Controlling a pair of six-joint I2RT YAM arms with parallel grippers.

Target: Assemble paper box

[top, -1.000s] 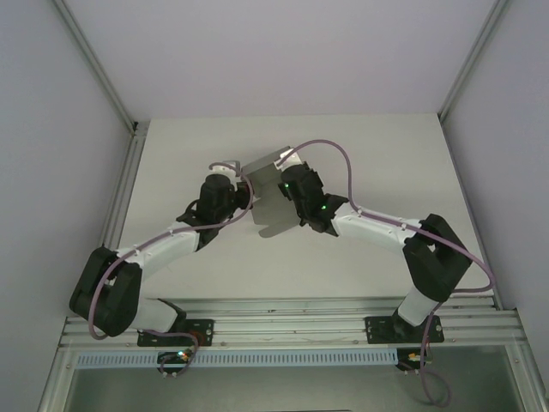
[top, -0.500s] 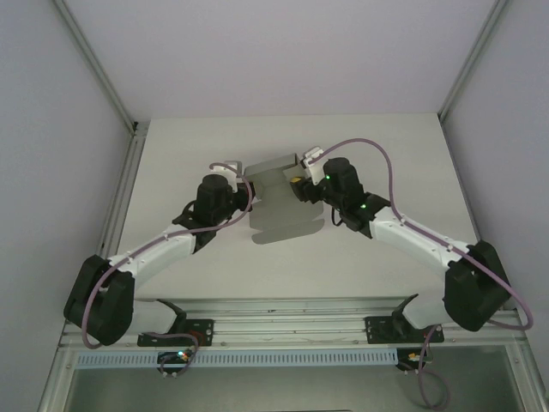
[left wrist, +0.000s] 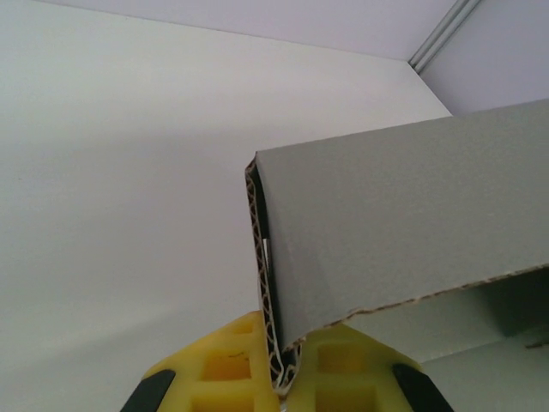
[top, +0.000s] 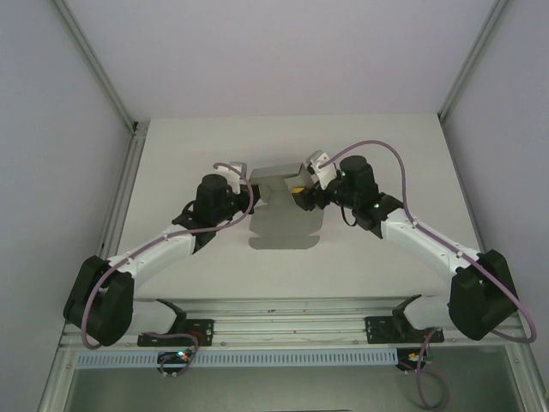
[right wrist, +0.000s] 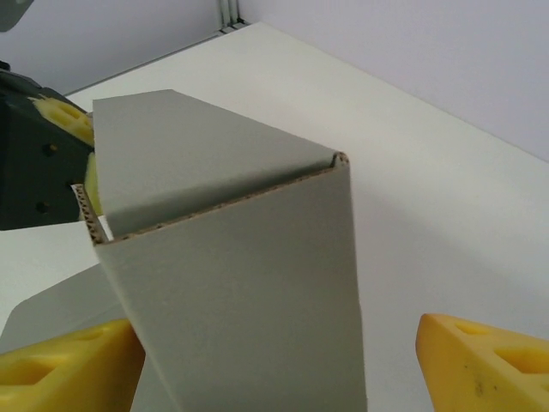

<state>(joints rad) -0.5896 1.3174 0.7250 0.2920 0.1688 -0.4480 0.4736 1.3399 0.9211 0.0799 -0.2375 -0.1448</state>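
Note:
The paper box (top: pixel 286 219) is grey corrugated card, partly folded, held up at the middle of the table (top: pixel 386 137). My left gripper (top: pixel 250 190) grips its left end. In the left wrist view the yellow fingers (left wrist: pixel 227 365) are shut on a doubled folded edge of the paper box (left wrist: pixel 403 223). My right gripper (top: pixel 301 194) is at the card's right end. From the right wrist, the paper box (right wrist: pixel 249 283) stands as a folded corner between the wide-apart jaws of the right gripper (right wrist: pixel 279 373). The right fingertip (right wrist: pixel 489 360) is well clear of the card.
Metal frame rails run along the table's left edge (top: pixel 120 197) and the near edge (top: pixel 283 330). Pale walls close the back and sides. Bare tabletop lies around the box on all sides.
My right gripper has opened and let go of the card. Its arm has swung out to the right. The box has turned squarer and its lower panel has dropped. The left grip is unchanged.

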